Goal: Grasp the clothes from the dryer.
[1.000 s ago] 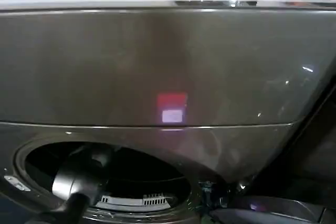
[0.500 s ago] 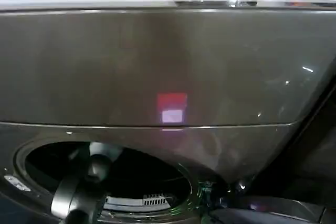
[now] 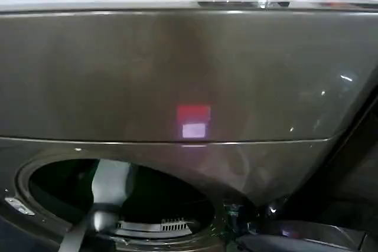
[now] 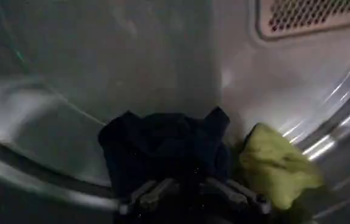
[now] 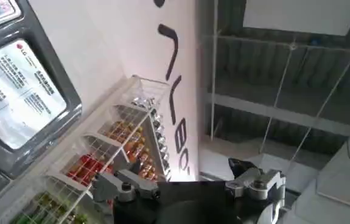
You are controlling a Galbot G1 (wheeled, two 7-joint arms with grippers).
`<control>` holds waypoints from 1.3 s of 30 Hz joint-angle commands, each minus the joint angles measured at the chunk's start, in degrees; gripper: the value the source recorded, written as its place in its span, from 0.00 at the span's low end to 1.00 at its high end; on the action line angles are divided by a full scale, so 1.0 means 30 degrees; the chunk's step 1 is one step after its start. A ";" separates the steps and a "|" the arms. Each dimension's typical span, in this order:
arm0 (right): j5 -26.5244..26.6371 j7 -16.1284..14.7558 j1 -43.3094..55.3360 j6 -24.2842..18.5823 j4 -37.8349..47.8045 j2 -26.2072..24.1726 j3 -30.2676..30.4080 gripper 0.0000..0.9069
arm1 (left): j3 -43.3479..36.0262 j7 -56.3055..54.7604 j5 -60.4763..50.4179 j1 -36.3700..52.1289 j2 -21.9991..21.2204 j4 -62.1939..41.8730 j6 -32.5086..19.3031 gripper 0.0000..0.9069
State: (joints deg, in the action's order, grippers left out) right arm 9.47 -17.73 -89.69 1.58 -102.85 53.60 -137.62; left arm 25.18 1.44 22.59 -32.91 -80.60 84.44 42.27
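The dryer (image 3: 189, 75) fills the head view, bronze-grey, with its round porthole (image 3: 35, 175) open at the lower left. My left arm (image 3: 109, 187) reaches in through the opening. Inside the drum, the left wrist view shows the clothes: a dark navy piece (image 4: 162, 146) bunched up, with a yellow-green piece (image 4: 275, 164) beside it. My left gripper (image 4: 189, 181) is at the navy fabric, its fingers still apart. My right gripper (image 5: 184, 176) is parked outside the machine, open and holding nothing.
A small red light (image 3: 194, 113) glows on the dryer front. A perforated vent panel (image 4: 311, 15) sits in the drum's back wall. The right wrist view shows an LG panel (image 5: 16, 91) and a wire rack of bottles (image 5: 120, 134).
My left arm has pushed farther into the porthole and turned more upright. The dryer has not moved.
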 commanded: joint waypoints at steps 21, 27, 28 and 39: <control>0.0775 0.0608 0.0085 0.0076 -0.0164 0.0092 -0.0086 1.00 | 0.1502 -0.1448 0.0884 -1.3272 0.0673 1.5136 -0.2339 0.00; 0.0760 0.0593 0.0142 0.0048 -0.0100 0.0164 -0.0048 1.00 | 0.1407 -0.1458 0.0311 -1.4568 0.0756 1.5878 -0.2999 0.00; 0.0757 0.0597 0.0130 0.0043 -0.0080 0.0164 -0.0063 1.00 | 0.1381 -0.1457 0.0239 -1.4803 0.0721 1.6008 -0.3044 0.00; 0.0746 0.0584 0.0119 0.0059 -0.0145 0.0197 -0.0086 1.00 | 0.1308 -0.1244 -0.0511 -1.5610 0.0417 1.6535 -0.3430 0.00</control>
State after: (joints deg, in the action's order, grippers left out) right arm 11.65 -16.03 -89.38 1.76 -103.07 54.06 -137.92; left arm 29.19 -2.64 23.00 -76.34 -79.19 131.76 33.28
